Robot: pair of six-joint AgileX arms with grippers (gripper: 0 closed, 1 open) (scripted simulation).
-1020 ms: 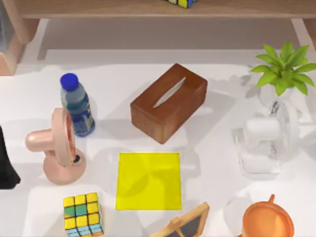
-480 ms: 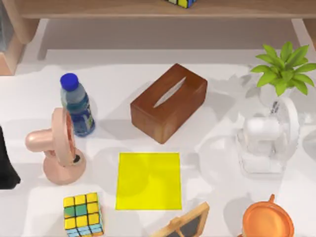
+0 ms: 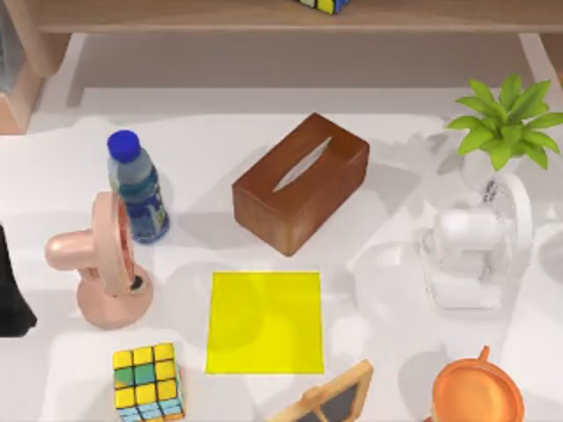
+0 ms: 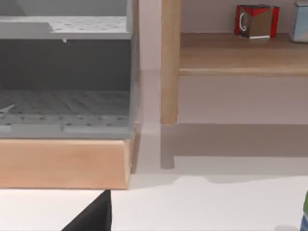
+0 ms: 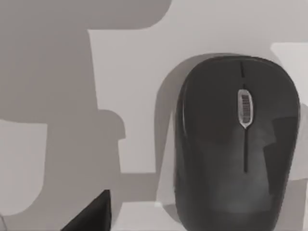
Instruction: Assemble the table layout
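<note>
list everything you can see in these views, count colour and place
white tabletop: 1, white, under everything
brown wooden tissue box: 1, brown, centre
yellow square mat: 1, yellow, in front of the tissue box
blue-capped plastic bottle: 1, blue, left side
pink desk fan: 1, pink, left, beside the bottle
colourful puzzle cube: 1, mixed colours, front left
green potted plant: 1, green, back right
orange round cup: 1, orange, front right
wood-framed slate board: 1, front edge
light wooden shelf: 1, back
red and brown box: 1, on the shelf
black computer mouse: 1, on the table
white desk fan: 1, white, right side, below the plant
left arm: dark, left edge
</note>
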